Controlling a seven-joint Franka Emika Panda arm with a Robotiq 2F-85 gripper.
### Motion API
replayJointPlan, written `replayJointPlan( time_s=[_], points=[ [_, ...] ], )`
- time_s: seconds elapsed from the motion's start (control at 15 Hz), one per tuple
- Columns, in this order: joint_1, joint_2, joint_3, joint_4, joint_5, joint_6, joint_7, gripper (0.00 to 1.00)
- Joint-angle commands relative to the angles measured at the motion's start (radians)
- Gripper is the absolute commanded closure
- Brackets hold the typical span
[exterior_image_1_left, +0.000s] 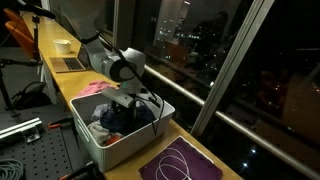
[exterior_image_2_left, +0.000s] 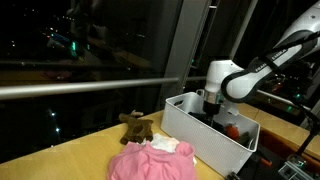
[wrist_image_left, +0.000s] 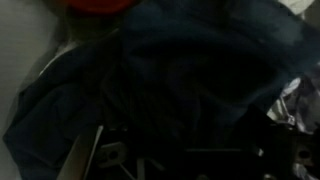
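Fabric, dark blue, fills my wrist view, with something red at eleven o'clock. My gripper hangs wide-jawed inside the white bin, just above the clothes; a pink cloth lies at eight o'clock from the bin.

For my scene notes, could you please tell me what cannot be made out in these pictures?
- Gripper: its tips are hidden in both exterior views inside the white plastic bin, among clothes.
- Wrist view: dark and blurred; mostly dark blue cloth shows, so contact is unclear.
- Orange-red object: cut off by the wrist view's top edge.
- Brown plush toy: out of sight in one exterior view.
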Motion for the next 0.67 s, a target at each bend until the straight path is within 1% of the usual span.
replayJointPlan(
  time_s=[0.0, 0.27, 0.47, 0.53, 0.6],
  points=[
    [-0.022, 0.069, -0.022, 0.012, 0.004, 0.049, 0.0, 0.0],
    [-0.062, 0.153, -0.016, 0.053, 0.031, 0.044, -0.021, 0.0],
    [-0.082, 0.191, -0.011, 0.068, 0.042, 0.035, -0.029, 0.0],
    [-0.088, 0.191, -0.009, 0.07, 0.048, 0.031, -0.03, 0.25],
    [-0.095, 0.185, -0.006, 0.068, 0.056, 0.03, -0.036, 0.26]
  ],
)
